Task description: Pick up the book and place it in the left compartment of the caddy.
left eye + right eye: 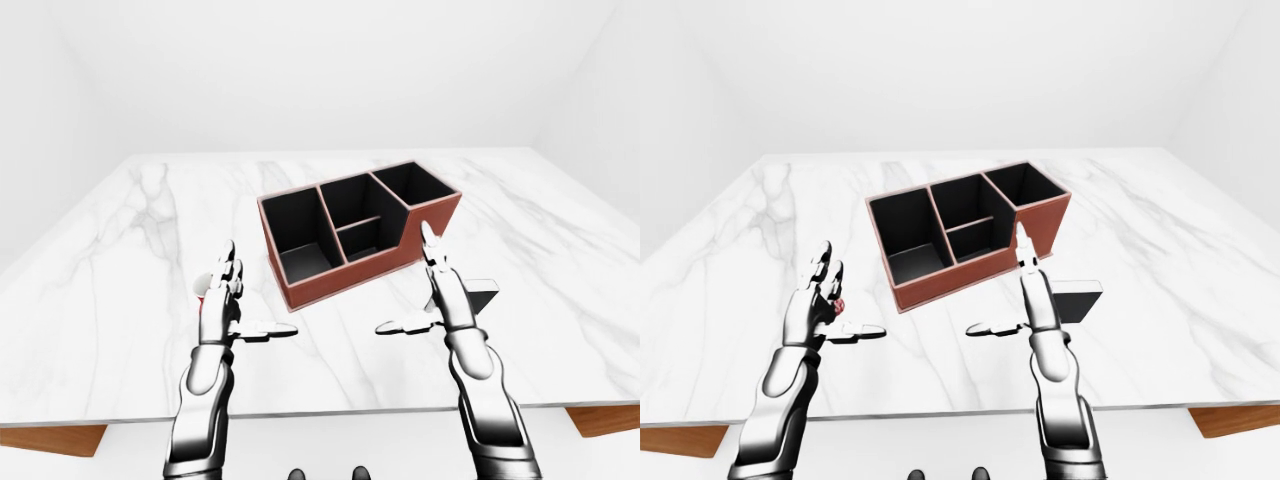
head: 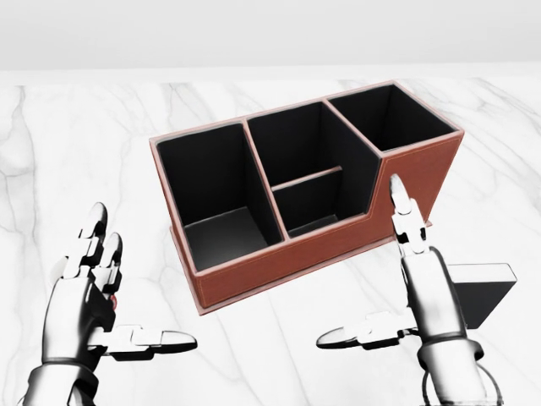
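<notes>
The caddy [image 2: 279, 254] is reddish-brown with black insides and stands on the white marble table [image 1: 110, 300], turned at an angle. Its left compartment [image 2: 221, 230] is the large one nearest my left hand and looks empty. The book [image 2: 483, 292] is dark with a pale edge and lies on the table just right of the caddy's lower right corner, partly hidden by my right hand. My right hand [image 2: 359, 262] is open, fingers up and thumb out to the left, holding nothing. My left hand [image 2: 142, 281] is open and empty, lower left of the caddy.
A small red thing [image 1: 838, 306] shows behind my left hand's fingers; I cannot tell what it is. The table's near edge [image 1: 330, 408] runs along the bottom of the eye views, with brown wood [image 1: 50, 438] below its corners.
</notes>
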{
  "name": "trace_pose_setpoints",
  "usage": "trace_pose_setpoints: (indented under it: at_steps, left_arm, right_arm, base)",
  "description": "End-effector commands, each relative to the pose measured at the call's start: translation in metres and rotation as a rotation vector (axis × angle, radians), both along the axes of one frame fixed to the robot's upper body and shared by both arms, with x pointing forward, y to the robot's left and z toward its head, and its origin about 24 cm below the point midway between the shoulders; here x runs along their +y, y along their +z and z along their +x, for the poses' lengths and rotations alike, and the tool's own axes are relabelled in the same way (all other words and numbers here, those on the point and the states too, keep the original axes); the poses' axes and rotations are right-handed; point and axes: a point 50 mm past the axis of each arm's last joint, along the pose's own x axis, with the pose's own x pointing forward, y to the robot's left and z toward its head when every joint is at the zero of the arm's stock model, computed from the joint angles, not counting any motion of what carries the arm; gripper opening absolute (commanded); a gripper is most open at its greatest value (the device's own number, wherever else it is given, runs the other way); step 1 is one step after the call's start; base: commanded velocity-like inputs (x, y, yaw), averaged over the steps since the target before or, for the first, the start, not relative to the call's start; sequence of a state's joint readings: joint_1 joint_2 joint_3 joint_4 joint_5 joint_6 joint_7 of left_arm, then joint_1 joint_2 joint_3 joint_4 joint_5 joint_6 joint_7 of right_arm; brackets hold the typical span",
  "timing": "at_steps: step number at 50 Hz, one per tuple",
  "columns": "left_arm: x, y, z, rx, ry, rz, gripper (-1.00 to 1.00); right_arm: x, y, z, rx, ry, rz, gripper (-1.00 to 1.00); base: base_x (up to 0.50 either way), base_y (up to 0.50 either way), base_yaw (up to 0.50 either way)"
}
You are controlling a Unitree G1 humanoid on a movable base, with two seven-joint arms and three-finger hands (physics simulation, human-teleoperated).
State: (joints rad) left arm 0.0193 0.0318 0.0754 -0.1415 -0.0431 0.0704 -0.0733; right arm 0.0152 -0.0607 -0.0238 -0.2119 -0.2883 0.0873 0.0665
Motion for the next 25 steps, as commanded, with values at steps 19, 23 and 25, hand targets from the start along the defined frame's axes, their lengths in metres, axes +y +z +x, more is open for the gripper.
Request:
trace_pose_setpoints:
  at_steps: [19,23,25]
  left_arm:
    - [0.005,0.003,-0.001,-0.004,-0.012,-0.016,1.00]
    - [0.007,0.007,-0.001,-0.021,-0.011,-0.020,1.00]
    - [0.008,0.006,0.001,-0.016,-0.010,-0.023,1.00]
  right_arm:
    - [-0.081,0.146,0.037,0.065,-0.171,-1.177,1.00]
    - [-0.101,0.131,0.045,0.210,-0.215,-1.228,1.00]
    - [-0.107,0.121,0.048,0.280,-0.221,-1.257,1.00]
  base:
    - [0.00,0.00,0.00]
    - [0.00,0.00,0.00]
    - [0.00,0.00,0.00]
